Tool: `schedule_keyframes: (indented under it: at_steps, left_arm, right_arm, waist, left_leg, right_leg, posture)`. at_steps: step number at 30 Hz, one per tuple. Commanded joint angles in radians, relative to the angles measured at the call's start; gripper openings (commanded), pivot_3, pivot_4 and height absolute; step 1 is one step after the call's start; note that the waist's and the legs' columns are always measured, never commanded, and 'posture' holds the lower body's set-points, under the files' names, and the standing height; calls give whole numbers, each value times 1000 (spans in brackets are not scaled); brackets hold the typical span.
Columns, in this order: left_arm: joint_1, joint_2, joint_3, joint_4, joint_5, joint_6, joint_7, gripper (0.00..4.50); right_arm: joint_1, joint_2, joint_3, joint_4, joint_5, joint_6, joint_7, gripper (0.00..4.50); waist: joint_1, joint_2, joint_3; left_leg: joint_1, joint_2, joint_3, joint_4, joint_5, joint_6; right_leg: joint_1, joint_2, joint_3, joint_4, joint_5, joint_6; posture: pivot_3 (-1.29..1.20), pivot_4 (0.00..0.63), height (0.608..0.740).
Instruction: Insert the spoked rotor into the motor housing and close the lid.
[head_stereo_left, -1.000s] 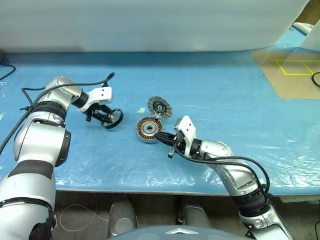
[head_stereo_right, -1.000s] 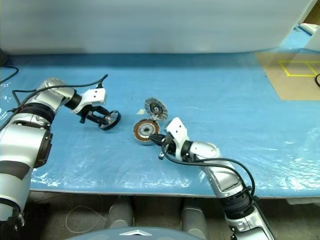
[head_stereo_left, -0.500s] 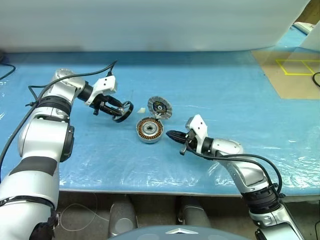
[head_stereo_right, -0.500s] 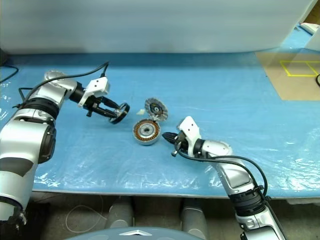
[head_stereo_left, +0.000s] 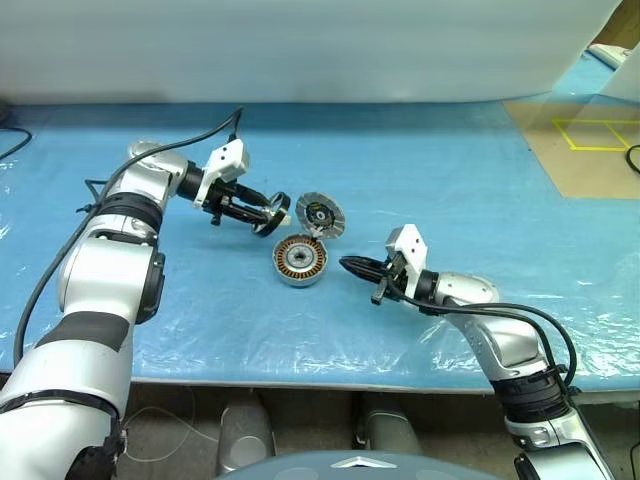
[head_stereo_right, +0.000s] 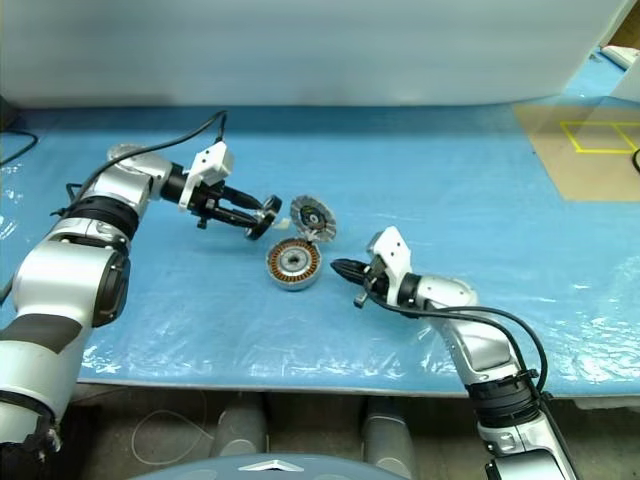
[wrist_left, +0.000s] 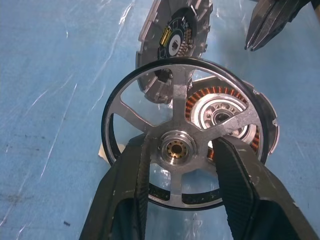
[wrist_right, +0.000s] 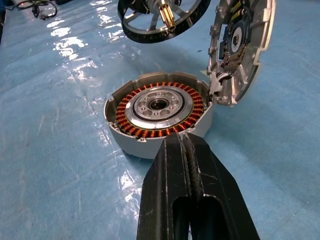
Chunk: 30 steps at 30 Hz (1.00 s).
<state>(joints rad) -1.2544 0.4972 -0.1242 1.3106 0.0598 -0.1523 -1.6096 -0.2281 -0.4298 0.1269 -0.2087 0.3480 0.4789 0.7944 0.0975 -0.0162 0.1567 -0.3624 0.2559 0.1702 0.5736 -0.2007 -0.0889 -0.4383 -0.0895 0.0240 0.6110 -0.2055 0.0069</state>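
Observation:
My left gripper (head_stereo_left: 262, 212) is shut on the spoked rotor (head_stereo_left: 275, 214), its fingers (wrist_left: 135, 175) clamping the silver hub. The rotor (wrist_left: 175, 95) hangs in the air on edge, just left of the lid and above the table. The motor housing (head_stereo_left: 300, 260) lies on the blue table with its copper windings (wrist_right: 157, 107) facing up. The lid (head_stereo_left: 320, 214) stands tilted upright at the housing's far edge, its dark-centred face (wrist_right: 240, 45) towards the housing. My right gripper (head_stereo_left: 346, 265) is shut and empty, its tips (wrist_right: 186, 145) a short way right of the housing.
A blue plastic sheet (head_stereo_left: 450, 180) covers the table. At the far right corner lies a brown board with yellow tape (head_stereo_left: 585, 140). A white panel (head_stereo_left: 300, 50) runs along the back. The table's front edge (head_stereo_left: 300, 380) is near me.
My left gripper carried the rotor right and slightly up, from the left of the table to beside the lid. My right gripper drew back to the right, away from the housing.

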Motion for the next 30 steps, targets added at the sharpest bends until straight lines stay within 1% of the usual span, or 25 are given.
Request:
schedule_keyframes:
  at_steps: [1,14,23,30]
  left_arm:
    - [-9,-4,2,-38,-54,26,-5,1603]
    - [41,-27,-90,-98,-172,95,-5,1603]
    - [88,-29,-171,-159,-261,126,-5,1603]
    - [123,-15,-242,-200,-303,122,-5,1603]
  right_arm:
    - [-14,-4,-15,-34,15,-22,8,0]
    - [-4,-7,-8,-27,-2,-34,1,0]
    - [-4,-10,-10,-29,-3,-31,-2,0]
    - [-1,-11,-1,-26,-11,-35,-4,0]
  waist:
    - [0,0,0]
    - [0,0,0]
    - [1,0,0]
    - [0,0,0]
  left_leg:
    - [0,0,0,0,0,0]
    - [0,0,0,0,0,0]
    - [-1,0,0,0,0,0]
    - [-1,0,0,0,0,0]
  right_leg:
    - [0,0,0,0,0,0]
    - [0,0,0,0,0,0]
    - [0,0,0,-1,0,0]
    - [0,0,0,0,0,0]
  posture:
    - [0,150,740]
    - [0,150,740]
    - [0,150,740]
    - [0,150,740]
